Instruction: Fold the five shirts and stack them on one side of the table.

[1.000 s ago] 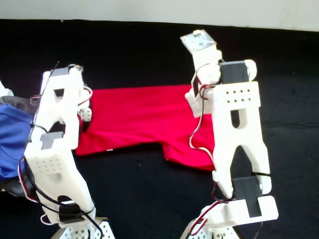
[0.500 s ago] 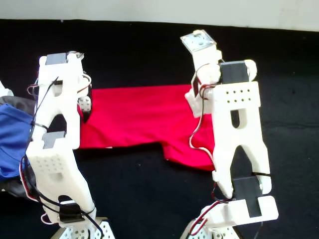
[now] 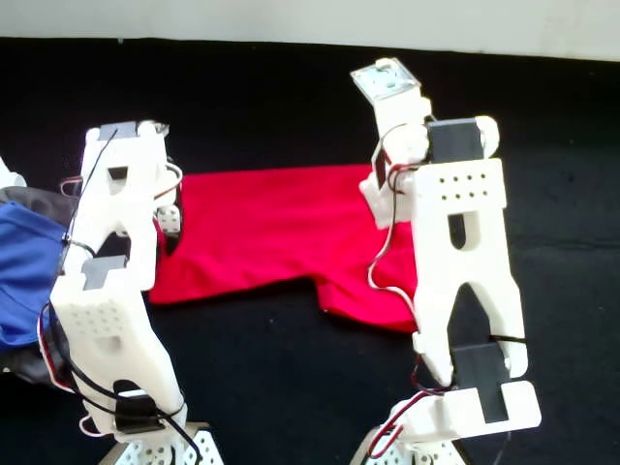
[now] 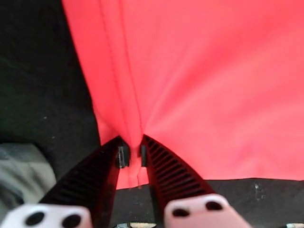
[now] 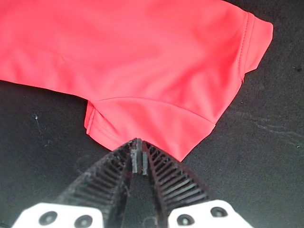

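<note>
Red shirt [image 3: 271, 228] lies folded in half lengthwise at desk [image 3: 291, 97] centre. Left jaws, clamped on its 9 o'clock hem, have moved only slightly since half a second ago (no further fold visible yet). Right jaws closed at the 4 o'clock sleeve edge; grip on cloth unconfirmed.

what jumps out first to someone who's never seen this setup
A bright red fabric shirt lies folded in half lengthwise across the middle of the black table. The left gripper pinches its stitched hem, while the right gripper sits shut at a sleeve's edge.
</note>
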### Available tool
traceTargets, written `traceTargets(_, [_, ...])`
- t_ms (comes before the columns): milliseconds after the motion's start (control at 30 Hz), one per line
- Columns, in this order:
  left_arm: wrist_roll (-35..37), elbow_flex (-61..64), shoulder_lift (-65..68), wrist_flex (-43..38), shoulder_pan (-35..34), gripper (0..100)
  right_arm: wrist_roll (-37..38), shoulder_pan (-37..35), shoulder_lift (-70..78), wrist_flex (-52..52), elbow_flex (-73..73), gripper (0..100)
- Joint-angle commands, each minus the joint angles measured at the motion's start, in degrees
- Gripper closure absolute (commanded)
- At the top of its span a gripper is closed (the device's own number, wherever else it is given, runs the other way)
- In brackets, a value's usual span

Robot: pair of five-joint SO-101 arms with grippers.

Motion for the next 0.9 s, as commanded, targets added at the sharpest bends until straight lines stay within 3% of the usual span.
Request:
traceTargets(0, [0.5, 0.0, -0.3, -1.1, 0.2, 97, -0.4, -0.7, -2.5, 0.7, 0.1, 99.3])
traceTargets(333, [0.5, -6.3, -0.4, 2.5, 0.5, 97, -0.4, -0.7, -2.4, 0.7, 0.1, 99.3])
traceTargets(500, [0.5, -6.1, -0.3, 2.5, 0.5, 91, -0.4, -0.7, -2.4, 0.7, 0.1, 99.3])
traceTargets(867, [0.4, -1.3, -0.2, -0.4, 0.1, 91, -0.4, -0.7, -2.4, 0.7, 0.1, 99.3])
